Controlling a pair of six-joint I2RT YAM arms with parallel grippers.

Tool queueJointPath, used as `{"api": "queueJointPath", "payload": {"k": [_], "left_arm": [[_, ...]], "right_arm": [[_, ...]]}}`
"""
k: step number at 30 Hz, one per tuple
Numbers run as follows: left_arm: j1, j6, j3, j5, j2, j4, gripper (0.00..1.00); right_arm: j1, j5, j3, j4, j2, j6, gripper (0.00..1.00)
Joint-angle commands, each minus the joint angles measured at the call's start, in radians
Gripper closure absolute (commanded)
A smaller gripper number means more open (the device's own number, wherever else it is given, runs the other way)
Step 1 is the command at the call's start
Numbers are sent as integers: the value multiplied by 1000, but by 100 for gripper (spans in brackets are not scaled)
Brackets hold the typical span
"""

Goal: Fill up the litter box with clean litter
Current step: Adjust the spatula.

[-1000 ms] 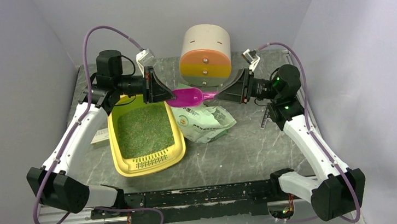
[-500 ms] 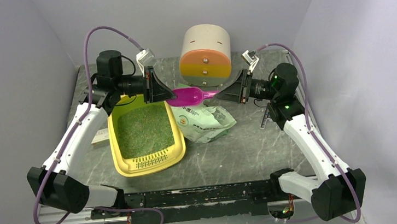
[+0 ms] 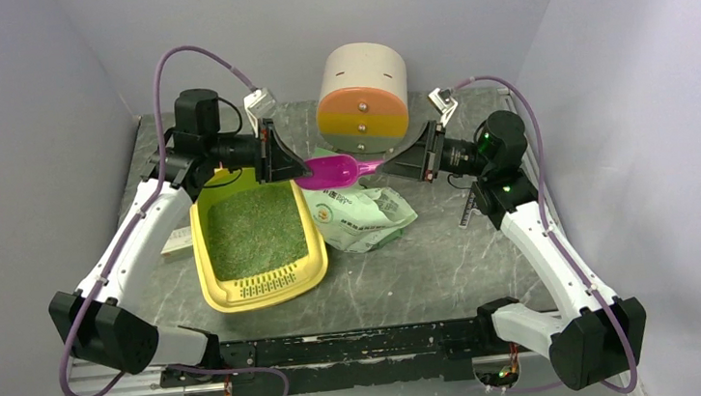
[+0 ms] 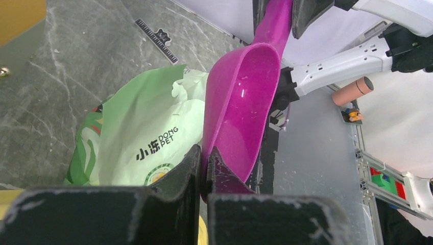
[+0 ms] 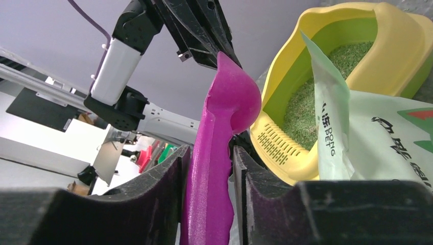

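Scoop (image 3: pixel 334 170) lies 9-to-3: left hand (image 3: pixel 297 172) pinches its bowl, right hand (image 3: pixel 385 166) brackets the handle, grip uncertain; litter box (image 3: pixel 263 286) at 7 o'clock.

Beside litter box (image 3: pixel 263 289), bag (image 3: pixel 368 216) under scoop (image 3: pixel 332 172)

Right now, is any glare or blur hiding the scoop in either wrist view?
Left wrist: a small glare streak inside the scoop bowl, nothing hidden; the near jaws look soft. Right wrist: no glare, scoop handle reads clearly, jaws dark and blurred. Top: even light, soft shadows.
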Motion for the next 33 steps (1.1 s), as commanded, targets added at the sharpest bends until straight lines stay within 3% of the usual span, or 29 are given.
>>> {"api": "queueJointPath", "payload": {"k": [1, 3, 6, 8, 33], "left_arm": [[-40, 45, 64, 32, 23, -36, 95], [-45, 66, 85, 22, 31, -63, 95], [-47, 69, 87, 21, 31, -73, 95], [-47, 65, 79, 20, 25, -62, 95], [-47, 128, 97, -5, 24, -109, 95]], "right_arm": [[15, -6, -3, 52, 6, 21, 62], [15, 3, -7, 34, 2, 9, 57], [14, 15, -6, 2, -3, -15, 40], [13, 11, -1, -10, -11, -30, 36], [0, -5, 32, -51, -13, -79, 45]]}}
